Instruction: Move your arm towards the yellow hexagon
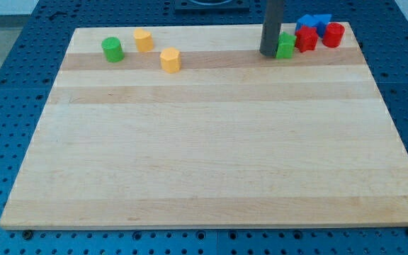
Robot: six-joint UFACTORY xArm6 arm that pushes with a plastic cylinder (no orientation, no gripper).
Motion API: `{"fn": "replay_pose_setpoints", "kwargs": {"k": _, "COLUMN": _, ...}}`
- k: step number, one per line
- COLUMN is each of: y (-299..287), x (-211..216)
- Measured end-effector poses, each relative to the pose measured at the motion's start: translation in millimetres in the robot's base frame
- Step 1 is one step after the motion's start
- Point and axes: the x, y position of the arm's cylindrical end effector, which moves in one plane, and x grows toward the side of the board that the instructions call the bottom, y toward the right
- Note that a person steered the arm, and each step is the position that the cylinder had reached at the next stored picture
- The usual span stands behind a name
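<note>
The yellow hexagon lies on the wooden board near the view's top, left of centre. My dark rod comes down from the view's top, and its tip rests on the board well to the right of the hexagon. The tip stands right against the left side of a green star-like block. A second yellow block, heart-like, sits up and left of the hexagon. A green cylinder lies further left.
At the board's top right, a red star-like block touches the green one, with a red cylinder beside it. Two blue blocks sit behind them at the board's edge. A blue perforated table surrounds the board.
</note>
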Motion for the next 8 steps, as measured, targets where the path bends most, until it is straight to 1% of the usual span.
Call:
{"fn": "replay_pose_setpoints", "kwargs": {"k": 2, "y": 14, "x": 0}}
{"fn": "replay_pose_setpoints", "kwargs": {"k": 3, "y": -9, "x": 34}}
{"fn": "replay_pose_setpoints", "kwargs": {"k": 4, "y": -58, "x": 52}}
{"fn": "replay_pose_setpoints", "kwargs": {"k": 5, "y": -118, "x": 59}}
{"fn": "replay_pose_setpoints", "kwargs": {"k": 7, "y": -226, "x": 59}}
{"fn": "replay_pose_setpoints", "kwargs": {"k": 8, "y": -259, "x": 56}}
